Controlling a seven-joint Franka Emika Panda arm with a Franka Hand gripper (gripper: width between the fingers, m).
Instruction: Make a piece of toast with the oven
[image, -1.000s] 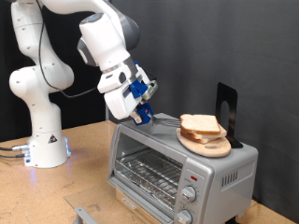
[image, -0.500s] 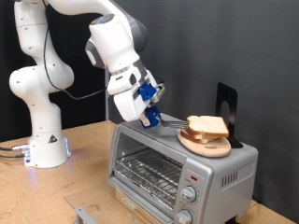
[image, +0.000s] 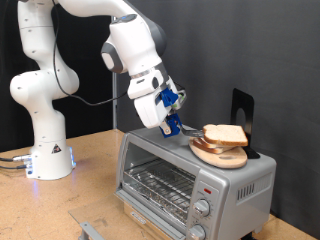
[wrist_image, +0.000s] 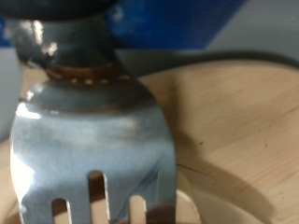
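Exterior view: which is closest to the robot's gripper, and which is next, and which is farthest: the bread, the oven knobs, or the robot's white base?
From the gripper:
1. Bread, on the round board to its right.
2. Oven knobs, lower right, on the oven's front.
3. White base, far left on the table.

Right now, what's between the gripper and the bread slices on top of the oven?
In the exterior view, a metal fork reaches from the gripper toward the piece of toast on the wooden board atop the oven. Otherwise nothing.
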